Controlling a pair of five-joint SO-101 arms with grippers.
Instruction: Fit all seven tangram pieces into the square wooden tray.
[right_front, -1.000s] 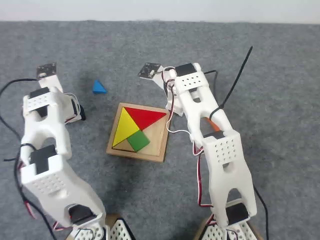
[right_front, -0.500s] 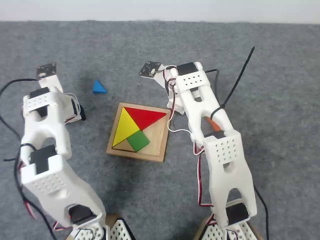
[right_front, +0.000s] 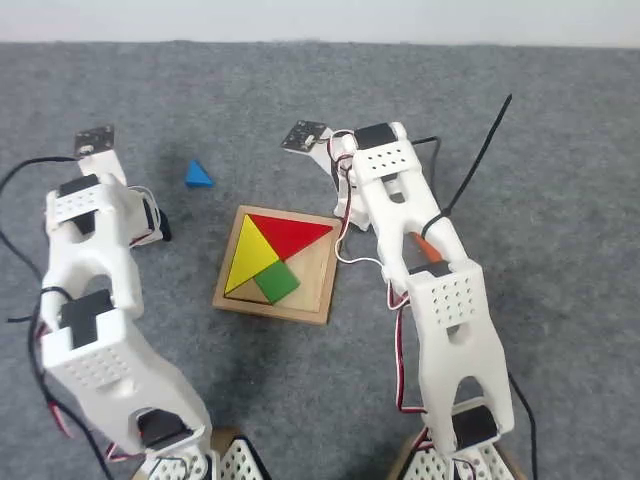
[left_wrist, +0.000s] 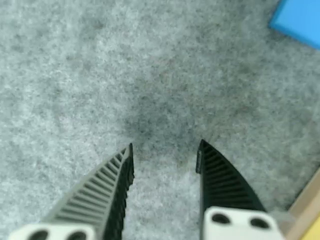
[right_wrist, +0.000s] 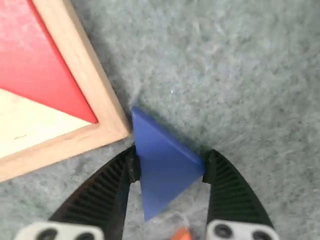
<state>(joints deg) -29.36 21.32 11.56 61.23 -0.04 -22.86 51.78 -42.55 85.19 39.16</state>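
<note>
Dark-blue triangle (right_wrist: 165, 175) lay touching the tray's (right_wrist: 82, 65) outer corner, clamped between the right end effector's (right_wrist: 171, 155) jaws, while the left end effector (left_wrist: 166, 146) hung open near the tray; gripped on slanted edges, it could squirt free or catch the rim when lifted.

Two white arms stand side by side, both stretched away from their bases at the near edge. The left arm (right_front: 90, 290) runs up the left side toward the far end, and the left gripper (left_wrist: 165, 150) points down with its ribbed fingers (left_wrist: 112, 185) parted. The right arm (right_front: 430, 280) reaches far and slightly left. The right gripper (right_wrist: 170, 162) pinches a blue triangle (right_wrist: 160, 150) between its black fingers.
</note>
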